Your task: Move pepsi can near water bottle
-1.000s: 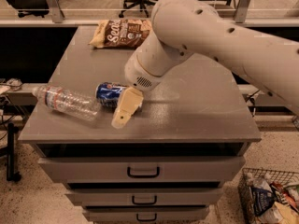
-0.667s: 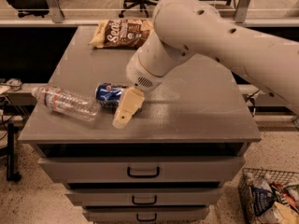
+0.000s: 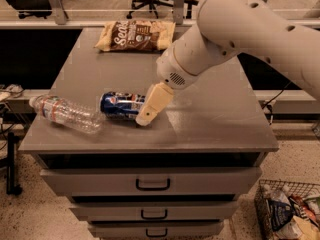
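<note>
Your pepsi can [image 3: 119, 105] lies on its side on the grey cabinet top [image 3: 215, 111]. Its left end is just beside the water bottle [image 3: 65, 114], which also lies flat and stretches away to the can's left, so the task looks nearly done. Your gripper [image 3: 146, 114] sits low against the can's right end, probably to hold or nudge it bottle-ward, though you cannot tell whether the jaws are clenched or released. A brown chip bag [image 3: 135, 35] lies well behind the can, out of the way.

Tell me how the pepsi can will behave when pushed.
The pepsi can lies on its side on the flat cabinet top, so it will likely roll. Its smooth metal probably slips against the gripper beside it. The water bottle, also lying down, may roll too.
</note>
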Controlling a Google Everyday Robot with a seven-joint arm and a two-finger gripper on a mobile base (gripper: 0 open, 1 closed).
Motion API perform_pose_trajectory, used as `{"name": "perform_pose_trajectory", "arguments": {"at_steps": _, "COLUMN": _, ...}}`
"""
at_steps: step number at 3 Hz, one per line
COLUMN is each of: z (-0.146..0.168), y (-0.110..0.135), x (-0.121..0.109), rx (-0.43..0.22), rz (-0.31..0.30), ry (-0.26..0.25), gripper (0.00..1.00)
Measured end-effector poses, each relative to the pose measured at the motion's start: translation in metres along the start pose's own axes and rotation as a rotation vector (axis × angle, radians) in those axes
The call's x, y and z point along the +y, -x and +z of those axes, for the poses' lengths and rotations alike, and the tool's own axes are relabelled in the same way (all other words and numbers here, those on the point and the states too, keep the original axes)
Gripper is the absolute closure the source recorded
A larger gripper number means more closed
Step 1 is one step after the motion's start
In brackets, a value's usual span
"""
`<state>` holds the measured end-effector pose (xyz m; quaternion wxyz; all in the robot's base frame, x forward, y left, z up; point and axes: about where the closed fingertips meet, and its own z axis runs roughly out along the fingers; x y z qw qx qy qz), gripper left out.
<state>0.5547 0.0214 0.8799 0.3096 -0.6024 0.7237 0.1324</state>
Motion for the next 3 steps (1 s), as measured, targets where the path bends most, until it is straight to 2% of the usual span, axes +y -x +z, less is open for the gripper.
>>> {"name": "perform_pose_trajectory", "arguments": {"at_steps": 1, "z": -0.052, "y": -0.019, "x": -0.031, "rx": -0.091, "rz": 0.056, "ry": -0.118, "gripper": 0.0}}
{"name": "perform_pose_trajectory", "arguments": {"at_steps": 2, "z": -0.127, "y": -0.049, "x": -0.067, "rx": -0.194, "rz": 0.087, "ry": -0.274, "gripper": 0.0}}
{"name": "perform_pose_trajectory", "arguments": {"at_steps": 3, "z": -0.127, "y": -0.049, "x": -0.067, "rx": -0.194, "rz": 0.087, "ry": -0.274, "gripper": 0.0}}
